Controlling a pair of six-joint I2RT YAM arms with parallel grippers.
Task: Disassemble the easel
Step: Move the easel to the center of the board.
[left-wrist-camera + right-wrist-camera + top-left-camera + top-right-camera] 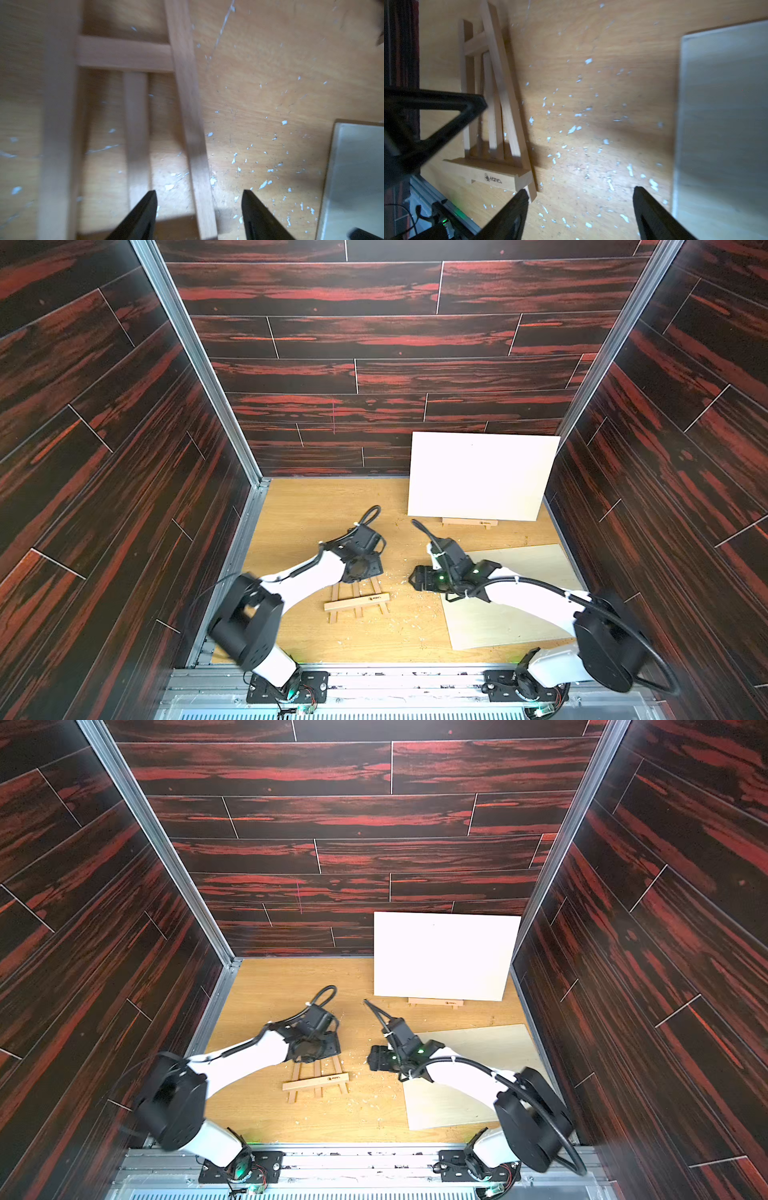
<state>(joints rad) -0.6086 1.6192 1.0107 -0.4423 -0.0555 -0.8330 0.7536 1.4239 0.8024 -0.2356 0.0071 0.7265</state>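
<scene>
Top views, both of them, give the big picture: a light brown wooden tabletop [374, 639] boxed in by dark, red-streaked walls. Biggest thing on it is a white rectangular board [482, 477], upright at the back right on a small wooden stand [469, 523]. Next down, a pale flat rectangular sheet [536, 562] lies on the robot's right, partly under the right arm.

Now the task piece: the small light-wood A-frame easel [357, 602] lies flat, front and a little left of centre, ledge bar toward the robot, nothing resting on it.

Left hand [198, 197] hangs over the easel's upper end, fingers well apart with one side rail running between them, gripping nothing. Right hand [580, 193] is spread wide too, over bare tabletop between the easel and the pale sheet, empty.

Smallest of all, pale flecks [572, 129] are scattered across the wood.

My read is that this easel's panel is off and the frame is down, so the hands are either clearing away or lining up on that rail. If clearing, rise straight so no fingertip drags the frame. If gripping, keep the rail centred, come down square and close on wood only. The right hand should stay clear of the sheet's edge.
</scene>
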